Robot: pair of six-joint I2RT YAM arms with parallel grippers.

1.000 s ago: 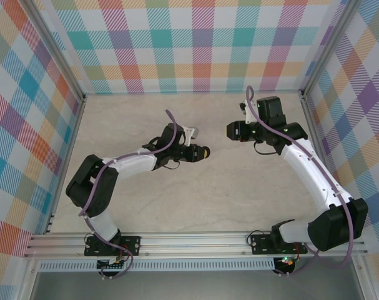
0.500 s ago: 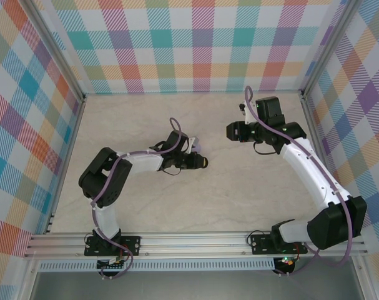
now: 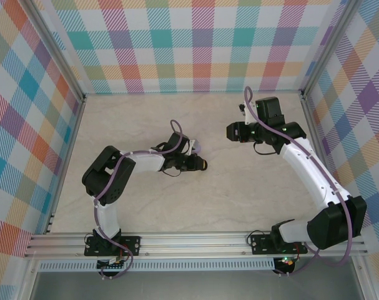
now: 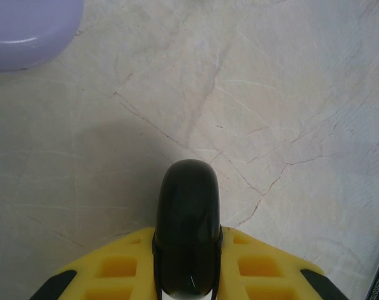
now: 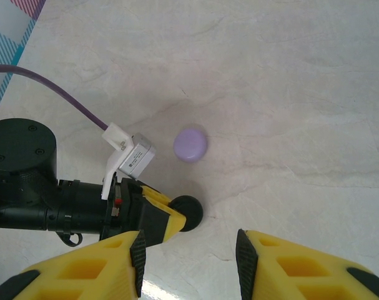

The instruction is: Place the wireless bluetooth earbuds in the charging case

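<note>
My left gripper (image 4: 188, 265) is clamped on the black charging case (image 4: 188, 206) near the lilac case (image 5: 190, 144); my right gripper (image 5: 189, 250) has its jaws apart.

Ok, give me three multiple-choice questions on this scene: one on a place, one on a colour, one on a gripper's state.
1. Where is the lilac case? A lying on the table; B clamped in a gripper; C hanging from a cable.
2. The left gripper holds a case of what colour? A black; B lilac; C white.
3. The right gripper is: A shut on a case; B open, empty; C shut on nothing.
Answers: A, it lies alone on the table; A, the black case sits in its grip; B, its jaws stand apart, nothing between.
</note>
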